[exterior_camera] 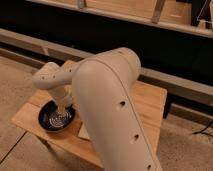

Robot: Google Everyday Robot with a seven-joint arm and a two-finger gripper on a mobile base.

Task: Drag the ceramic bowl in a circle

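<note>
A dark ceramic bowl (54,120) with a ringed inside sits on the left part of a small wooden table (150,102). My gripper (62,108) reaches down into the bowl, at the end of my cream-coloured arm (107,100). The arm hides part of the bowl's back rim and the middle of the table.
The table stands on a speckled floor (15,80). A dark wall with a pale ledge (185,85) runs behind it. A black cable (202,131) lies on the floor at the right. A wooden counter (130,7) is at the top.
</note>
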